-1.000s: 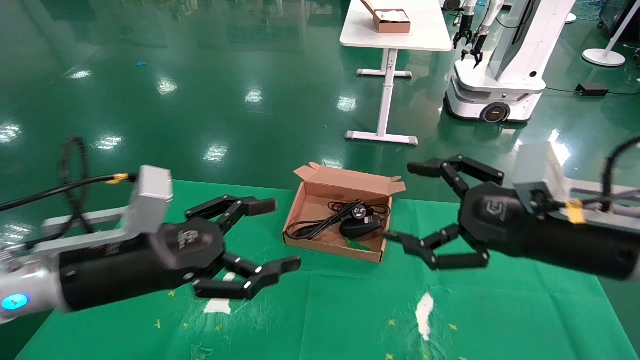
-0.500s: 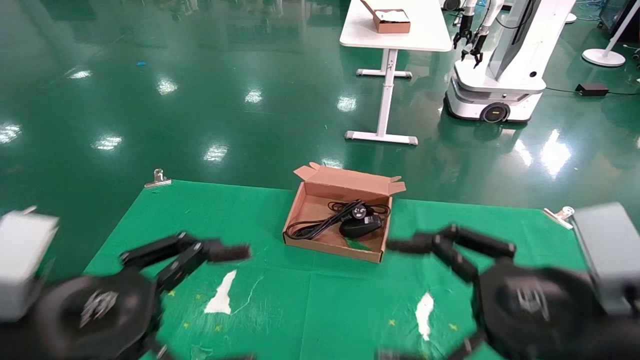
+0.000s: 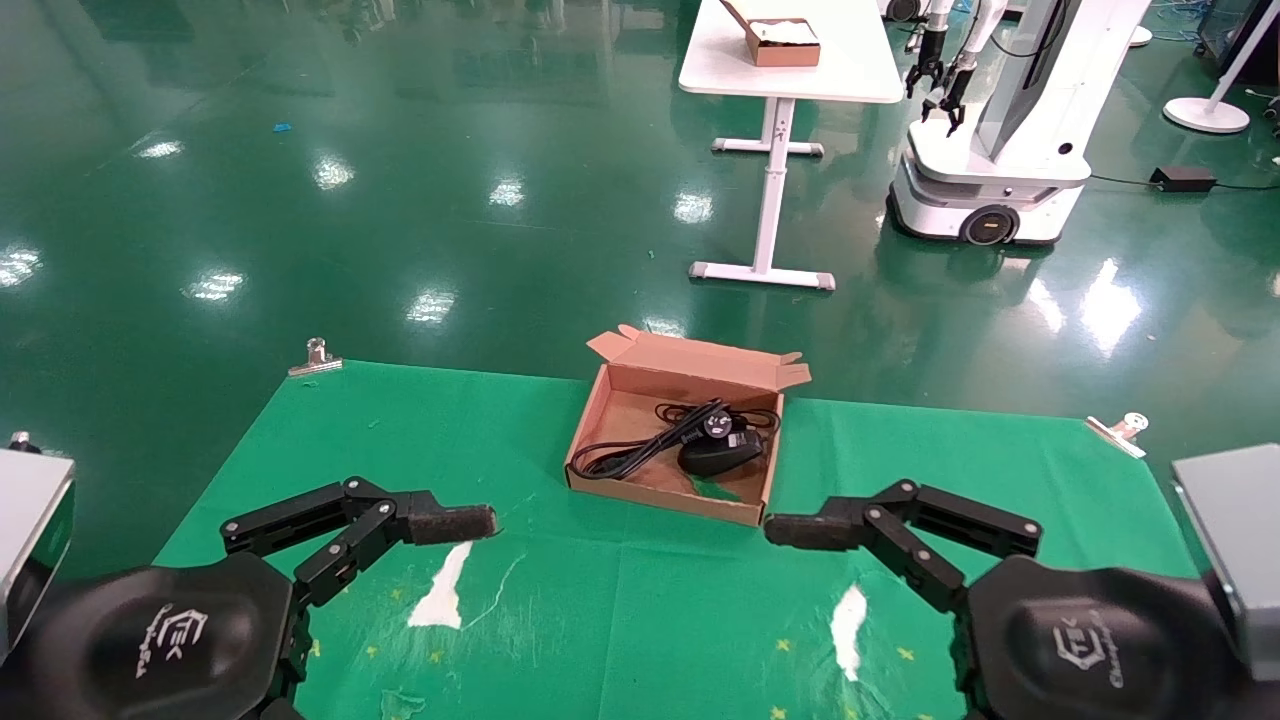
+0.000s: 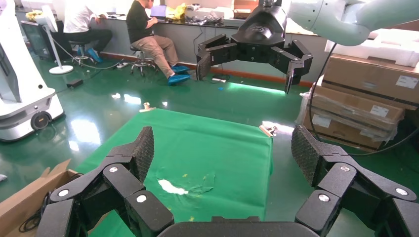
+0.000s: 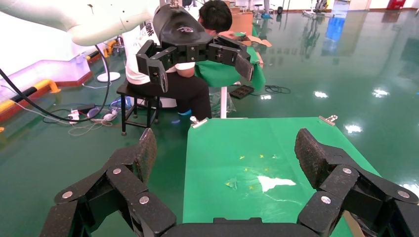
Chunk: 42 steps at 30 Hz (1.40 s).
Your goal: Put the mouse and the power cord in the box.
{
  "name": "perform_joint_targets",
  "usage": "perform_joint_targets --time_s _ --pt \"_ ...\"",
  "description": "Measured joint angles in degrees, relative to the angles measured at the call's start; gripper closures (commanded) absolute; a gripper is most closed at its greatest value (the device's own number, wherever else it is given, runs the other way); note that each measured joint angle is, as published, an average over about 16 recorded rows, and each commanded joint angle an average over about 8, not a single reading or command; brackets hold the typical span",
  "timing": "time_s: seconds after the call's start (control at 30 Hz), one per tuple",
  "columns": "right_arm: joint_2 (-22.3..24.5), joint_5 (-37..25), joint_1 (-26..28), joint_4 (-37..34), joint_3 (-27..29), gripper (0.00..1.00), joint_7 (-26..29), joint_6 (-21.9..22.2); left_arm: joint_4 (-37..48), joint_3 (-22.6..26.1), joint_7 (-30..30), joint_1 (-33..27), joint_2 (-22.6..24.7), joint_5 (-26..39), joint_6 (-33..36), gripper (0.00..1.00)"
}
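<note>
The brown cardboard box (image 3: 662, 491) stands open at the far middle of the green cloth. Inside it the black mouse (image 3: 718, 455) lies toward the right wall, and the power cord (image 3: 628, 457) runs across the floor with its plug (image 3: 716, 423) behind the mouse. A corner of the box (image 4: 23, 197) shows in the left wrist view. My left gripper (image 4: 222, 153) is open and holds nothing, low at the near left; one of its fingers (image 3: 452, 523) points at the box. Low at the near right, my right gripper (image 5: 227, 150) is likewise open, with one of its fingers (image 3: 802, 531) just short of the box's front corner.
Metal clips (image 3: 316, 356) (image 3: 1122, 430) pin the cloth's far corners. White tears (image 3: 440, 598) (image 3: 848, 620) mark the cloth near me. Beyond the table stand a white desk (image 3: 790, 70) with a small cardboard box (image 3: 780, 42) and another white robot (image 3: 1000, 140).
Both arms have risen and drawn back toward me from beside the box, staying open. The mouse and cord in the box have not moved.
</note>
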Motion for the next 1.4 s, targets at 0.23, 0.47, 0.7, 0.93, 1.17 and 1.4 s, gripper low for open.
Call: perform_joint_targets --time_s 0.23,0.47,0.7,0.93,1.17,1.4 --pt "-0.3 -0.4 0.4 -0.6 -0.2 0.0 -0.3 0.3 0.4 0.2 0.0 -0.2 0.3 0.3 -0.3 0.0" --pt "-0.4 -0.7 0.7 -1.0 -0.3 0.0 -0.5 0.4 0.6 0.3 0.0 -0.3 0.5 0.5 -0.5 0.0" --pt "-0.5 -0.8 0.8 -1.2 -0.4 0.0 -0.6 0.5 0.8 0.3 0.0 -0.4 0.6 0.6 -0.6 0.0" --pt "-0.5 -0.9 0.9 -1.3 -0.4 0.0 -0.6 0.6 0.8 0.4 0.0 -0.4 0.7 0.7 -0.6 0.0" --pt "-0.6 -0.9 0.9 -1.4 -0.4 0.0 -0.6 0.6 0.9 0.4 0.0 -0.5 0.7 0.7 -0.7 0.0" --pt "-0.6 -1.0 1.0 -1.4 -0.4 0.0 -0.7 0.6 0.9 0.4 0.0 -0.5 0.7 0.7 -0.7 0.0"
